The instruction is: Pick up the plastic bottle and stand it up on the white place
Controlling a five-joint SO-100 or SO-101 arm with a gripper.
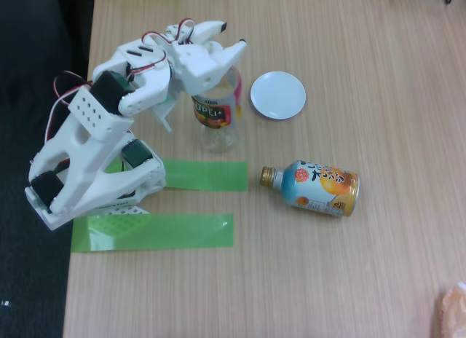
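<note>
Clear ribbed plastic bottle was upright in the fixed view, near the bench's far edge toward its left side, just beside the white place but not on it. Gripper sat over the bottle's top, jaws seemingly closed around the neck, cap hidden — likely held high for carrying across to the disc. Label partly readable: "UPLI", pink and yellow on black. Orange-and-blue can-bottle lay on its side mid-bench, gold cap left, script too small. Green tape strips marked the arm's base.
</note>
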